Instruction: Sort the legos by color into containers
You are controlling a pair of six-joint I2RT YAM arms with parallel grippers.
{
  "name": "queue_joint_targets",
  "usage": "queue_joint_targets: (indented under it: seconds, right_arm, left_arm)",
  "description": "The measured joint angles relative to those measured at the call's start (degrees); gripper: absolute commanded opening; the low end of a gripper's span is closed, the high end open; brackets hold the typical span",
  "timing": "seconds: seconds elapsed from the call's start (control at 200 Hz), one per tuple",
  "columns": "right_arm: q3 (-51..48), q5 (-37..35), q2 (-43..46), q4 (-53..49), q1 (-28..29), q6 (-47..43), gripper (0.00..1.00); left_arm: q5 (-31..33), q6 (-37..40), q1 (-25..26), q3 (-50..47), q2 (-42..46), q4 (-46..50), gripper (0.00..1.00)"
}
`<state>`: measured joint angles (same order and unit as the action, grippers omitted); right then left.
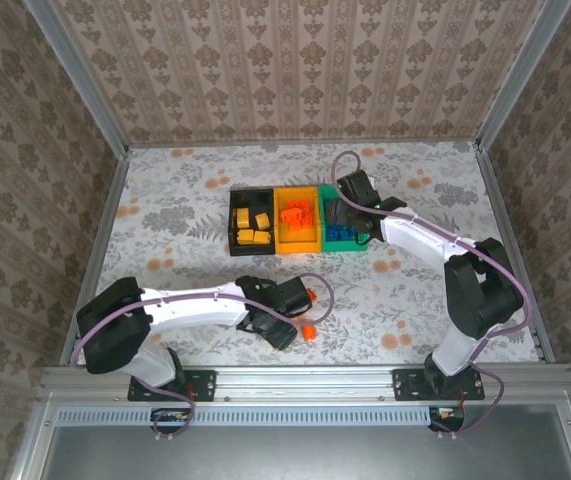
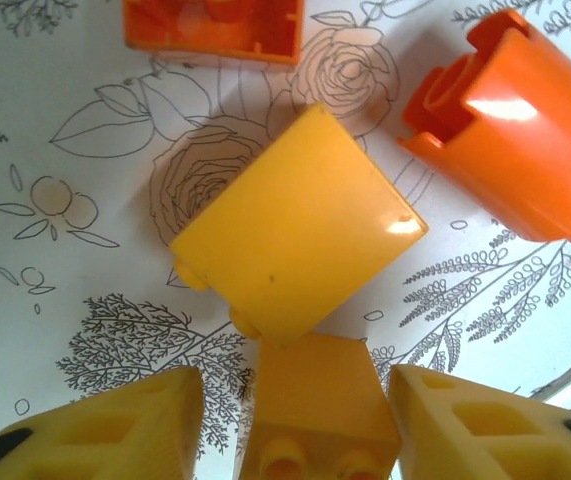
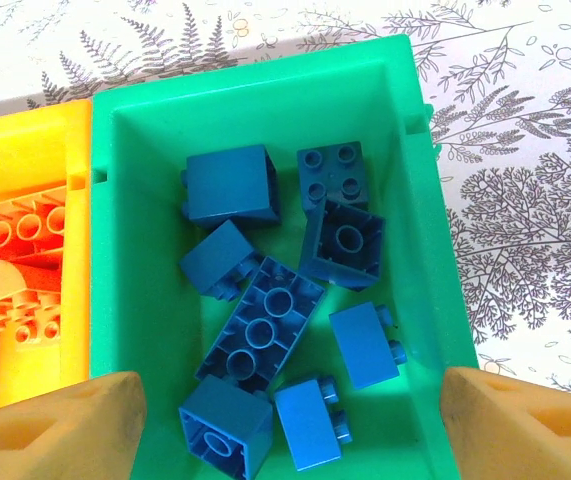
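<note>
**brickbot_dan:** The left end effector (image 2: pixel 297 388) is down at the worktop (image 2: pixel 55 250), fingers (image 2: pixel 115 430) apart either side of a small yellow brick (image 2: pixel 310 400). There's a sliver of gap on one side. The other pad looks right against it, but I can't tell if it's touching. How would you take it?

**yam_tinkerer:** Watch the neighbours. A second yellow brick (image 2: pixel 295 235) lies tilted just beyond the first, touching or nearly so. A round orange brick (image 2: pixel 520 130) sits off to the side, and a flat orange brick (image 2: pixel 215 25) is further out. Squeeze square on the flat sides, not the studs, then lift straight up so nothing gets dragged along. My guess is it'd pivot if only a corner is pinched.

**brickbot_dan:** Then over to the black bin (image 1: pixel 251 251), with the other yellow bricks (image 1: pixel 253 225)?

**yam_tinkerer:** Yep, and drop from low. The right end effector (image 3: pixel 292 385) hangs wide apart and empty over the green bin (image 3: pixel 255 75) of blue bricks (image 3: pixel 230 185), well away from the black one.
</note>
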<state>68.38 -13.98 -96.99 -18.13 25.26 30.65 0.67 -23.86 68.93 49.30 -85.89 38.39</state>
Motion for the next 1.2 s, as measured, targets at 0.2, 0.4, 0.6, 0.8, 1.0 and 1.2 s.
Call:
queue_joint_targets:
  seconds: [0.2,0.4,0.6,0.8,1.0,1.2]
  right_arm:
    - [0.00,0.00,0.00,0.00,-0.15,0.07,0.79]
    - [-0.04,0.00,0.00,0.00,-0.26,0.28,0.79]
    - [-1.27,0.00,1.14,0.02,-0.26,0.94,0.79]
    - [-2.80,0.00,3.48,0.04,-0.37,1.16,0.79]
    - [-3.37,0.02,4.28,0.00,-0.55,1.31,0.79]
    - [-4.07,0.04,4.81,0.00,-0.74,1.31,0.79]
  left_arm:
    - [-0.87,0.28,-0.59,-0.04,0.28,0.17,0.33]
    - [-0.74,-0.11,-2.82,-0.52,4.00,-0.09,0.30]
    - [3.61,-0.02,-8.61,0.76,9.11,-0.50,0.30]
    - [10.29,0.37,-21.73,6.03,11.50,-6.03,0.29]
    - [13.46,0.37,-33.05,12.13,5.81,-14.45,0.29]
    - [13.09,0.39,-37.40,19.69,-6.51,-19.61,0.33]
